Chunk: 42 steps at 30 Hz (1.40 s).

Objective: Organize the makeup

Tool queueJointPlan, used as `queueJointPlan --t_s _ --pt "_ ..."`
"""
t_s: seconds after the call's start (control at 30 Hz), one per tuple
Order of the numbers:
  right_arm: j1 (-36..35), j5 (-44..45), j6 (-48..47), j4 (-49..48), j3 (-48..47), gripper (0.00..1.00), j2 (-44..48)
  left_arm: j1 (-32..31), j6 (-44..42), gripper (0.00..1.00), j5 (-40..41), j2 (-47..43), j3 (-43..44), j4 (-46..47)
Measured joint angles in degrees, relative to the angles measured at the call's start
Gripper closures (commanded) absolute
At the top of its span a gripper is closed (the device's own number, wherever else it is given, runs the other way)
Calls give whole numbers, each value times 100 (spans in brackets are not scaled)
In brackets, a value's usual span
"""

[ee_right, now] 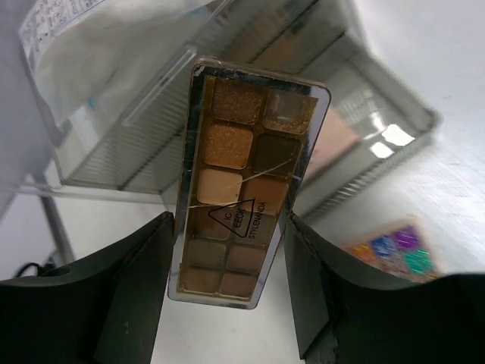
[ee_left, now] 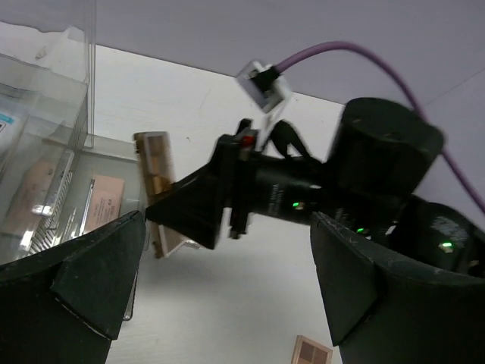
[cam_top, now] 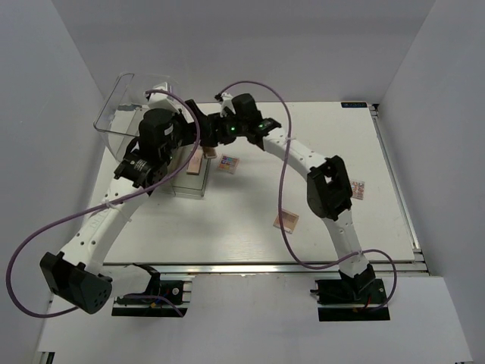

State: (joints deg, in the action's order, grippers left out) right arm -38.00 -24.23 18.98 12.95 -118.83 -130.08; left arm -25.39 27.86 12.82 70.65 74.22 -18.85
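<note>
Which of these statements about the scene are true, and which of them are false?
1. The right end effector grips a long eyeshadow palette. True.
2. The left end effector holds a beige bottle. False: it is open and holds nothing.
3. The gripped palette has bright blue and green shades. False: its shades are brown and gold.
4. A colourful square palette lies on the table. True.

Dull black plastic fingers (ee_right: pixel 129 303) of the right gripper (ee_right: pixel 227 231) flank the long palette (ee_right: pixel 242 197). It has a glossy clear plastic lid and a mirror-bright rim, with some pans glittery and others matt. Just beyond them, the bin (ee_right: pixel 114 144) is shiny clear plastic with a ribbed floor. The table (ee_right: pixel 455 98) is smooth matt white.
</note>
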Motion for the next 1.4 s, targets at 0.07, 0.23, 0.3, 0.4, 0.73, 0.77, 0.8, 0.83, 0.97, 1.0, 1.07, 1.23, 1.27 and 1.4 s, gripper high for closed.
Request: queueJointPlan --t_s 0.07,0.23,0.3,0.4,0.73,0.77,0.8,0.83,0.97,1.0,1.07,1.23,1.27,1.4 --pt "-179 2 376 -234 0 100 -177 2 15 2 2 -79 0 -87" --pt "-396 33 1123 -761 0 94 -575 0 70 2 44 -299 0 -313" --pt "-400 87 1281 -931 0 86 -706 0 94 2 76 -376 0 -402" --pt "-402 173 1390 -1106 0 60 -855 0 160 2 114 -468 0 -496" --pt "-396 -31 918 -1473 68 11 -944 0 367 2 190 -540 -144 -546" --pt "-380 -70 844 -1543 210 11 -861 0 385 2 197 -549 -184 -542" --pt "-374 -105 769 -1596 398 11 -741 0 409 2 199 -555 -229 -514" --pt "-365 -155 704 -1615 579 11 -608 2 431 2 199 -564 -282 -494" --pt "-262 -415 286 -1620 1019 11 -50 0 522 2 192 -584 -516 -269" --pt "-214 -498 136 -1620 1091 11 92 0 560 2 192 -584 -579 -192" --pt "-81 -752 -293 -1624 1379 11 501 0 634 2 197 -592 -728 -22" --pt "688 -1558 -2096 -2017 3106 11 2096 2 822 2 173 -645 -1198 417" --pt "901 -1578 -2479 -2105 3558 11 2465 2 839 2 142 -649 -1287 487" --pt "1661 -1049 -3606 -2468 4704 11 3423 2 890 2 -70 -557 -1390 702"
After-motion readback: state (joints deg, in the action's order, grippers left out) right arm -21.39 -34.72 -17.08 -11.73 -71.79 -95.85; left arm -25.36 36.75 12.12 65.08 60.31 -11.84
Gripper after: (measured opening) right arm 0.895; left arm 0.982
